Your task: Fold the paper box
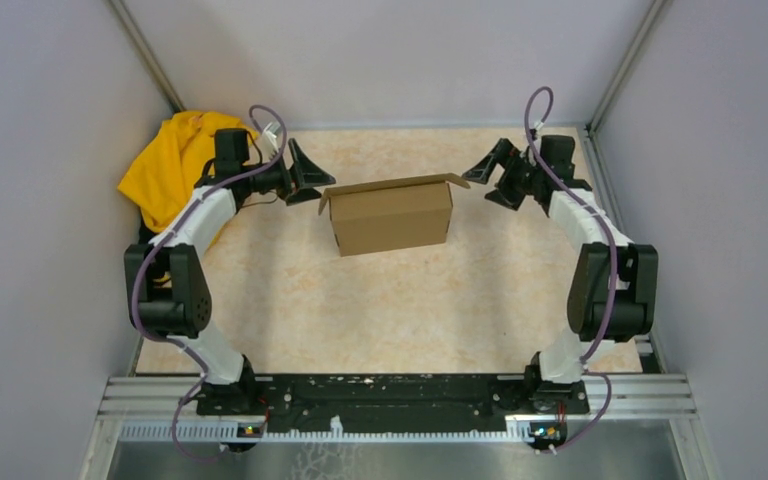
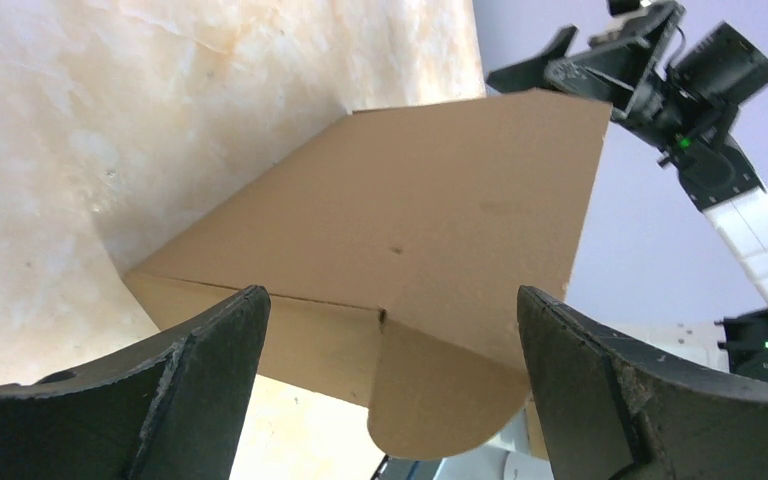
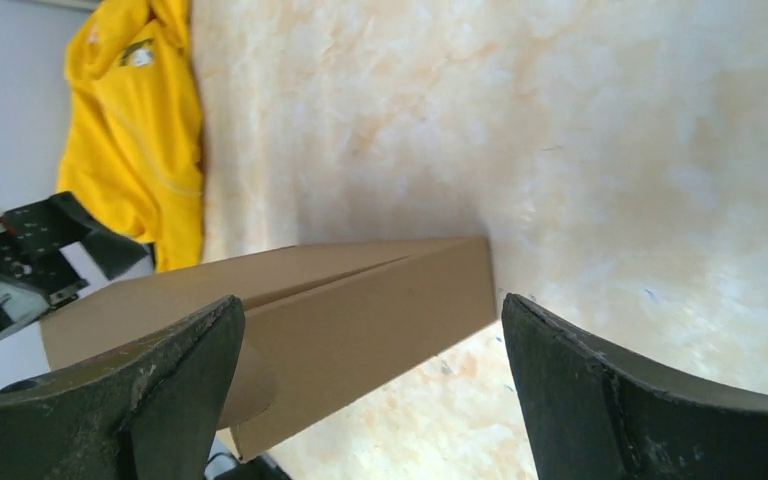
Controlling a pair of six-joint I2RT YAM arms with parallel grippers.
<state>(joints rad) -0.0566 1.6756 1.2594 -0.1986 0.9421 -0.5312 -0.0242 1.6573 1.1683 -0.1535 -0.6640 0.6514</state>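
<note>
At the near edge, six o'clock: one metal rail (image 1: 400,395), with both arm bases bolted on.

Past the rail: one table (image 1: 380,310) with a marbled beige top.

At the centre of the table: one paper box (image 1: 392,218) of plain brown cardboard. It is stood on the table with its walls raised. A rounded tab is seen loose at one end, and the top panel is not pressed fully down.

At nine o'clock of the box: the left gripper (image 1: 312,178), jaws spread wide, nothing held. It is set just beside the box end, and no contact is seen.

At three o'clock of the box: the right gripper (image 1: 485,180), likewise spread and empty, near the other end.

At ten o'clock, in the far corner: one yellow cloth (image 1: 170,165), crumpled, well apart from the box.

Step judged: the closing stage, with the box formed but not shut. The next move is judged to call for one end being steadied while the loose tab is pushed inward and the top is tucked.
</note>
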